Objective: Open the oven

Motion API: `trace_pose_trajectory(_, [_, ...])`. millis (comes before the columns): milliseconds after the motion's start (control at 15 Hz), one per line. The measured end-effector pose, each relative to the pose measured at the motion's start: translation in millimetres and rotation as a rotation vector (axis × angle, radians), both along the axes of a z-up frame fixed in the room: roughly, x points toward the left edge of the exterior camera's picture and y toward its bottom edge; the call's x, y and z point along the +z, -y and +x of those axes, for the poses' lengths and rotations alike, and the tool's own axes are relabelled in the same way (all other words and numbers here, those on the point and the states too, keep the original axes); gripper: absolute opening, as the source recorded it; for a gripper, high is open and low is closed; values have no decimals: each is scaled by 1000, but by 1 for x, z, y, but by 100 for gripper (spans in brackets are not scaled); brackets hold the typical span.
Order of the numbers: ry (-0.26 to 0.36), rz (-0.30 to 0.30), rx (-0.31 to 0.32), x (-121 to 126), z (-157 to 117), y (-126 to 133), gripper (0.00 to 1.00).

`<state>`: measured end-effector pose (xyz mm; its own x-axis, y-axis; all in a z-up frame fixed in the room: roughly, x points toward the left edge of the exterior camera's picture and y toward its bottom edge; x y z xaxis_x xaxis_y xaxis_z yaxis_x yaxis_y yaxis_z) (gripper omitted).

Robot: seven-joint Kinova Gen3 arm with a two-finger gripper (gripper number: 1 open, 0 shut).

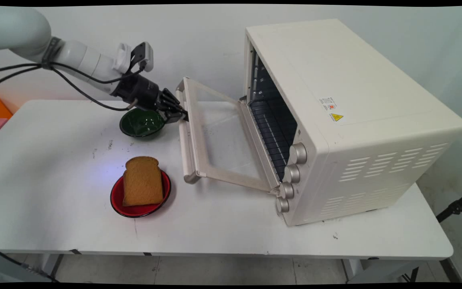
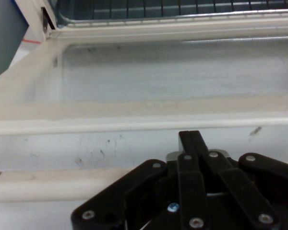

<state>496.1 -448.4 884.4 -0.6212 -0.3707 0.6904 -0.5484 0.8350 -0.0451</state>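
Touching the oven door handle [image 1: 185, 136], hand [image 1: 179, 113] closed.

Bread slice [image 1: 142, 180] on red plate [image 1: 115, 196]; green bowl [image 1: 140, 123] behind

The toaster oven [image 1: 347, 120] carries 2 small labels on its top panel, near the front edge. One is a white sticker [image 1: 329, 103] with print and a small red mark, too small to read. The other is a yellow triangular warning sign [image 1: 336, 117] with a dark symbol; no wording on it can be made out. No other text, brand or number is legible in either view.
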Motion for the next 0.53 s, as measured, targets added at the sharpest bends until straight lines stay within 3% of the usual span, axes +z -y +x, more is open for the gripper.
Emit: trace_pose_trajectory(533, [-9,7,7,-21,8,0,0])
